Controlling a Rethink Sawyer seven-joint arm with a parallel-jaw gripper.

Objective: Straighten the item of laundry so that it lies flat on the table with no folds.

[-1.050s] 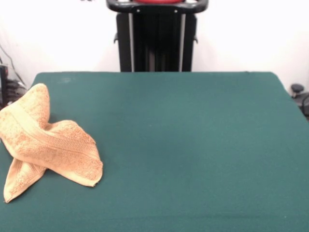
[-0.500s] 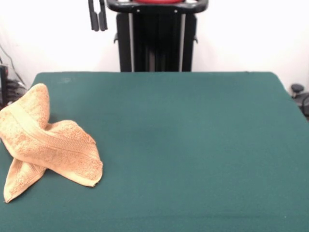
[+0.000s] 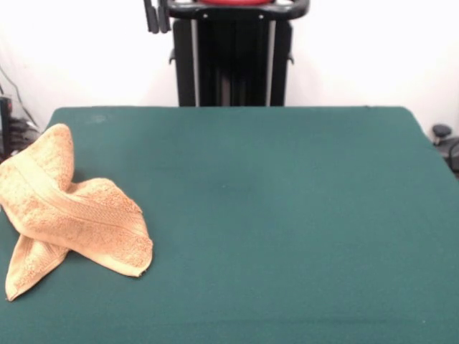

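Still crumpled towel [image 3: 68, 215], table [image 3: 287, 215] edge.

Table [image 3: 287, 215] open; only crumpled towel [image 3: 72, 215] (left edge) obstructs.

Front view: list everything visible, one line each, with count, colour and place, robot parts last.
towel: one, orange-tan, crumpled and folded over itself at the table's left edge
table: one, dark green top, fills most of the picture
wall: one, white, behind the table
dark gear: black, at the left edge beyond the table; too little shows to tell what it is
knob-like things: black, at the right edge beyond the table; unclear what they are
pedestal: one, black, at the top centre behind the table
pincer: one, black, only its tips show at the top edge, high above the table, nowhere near the towel
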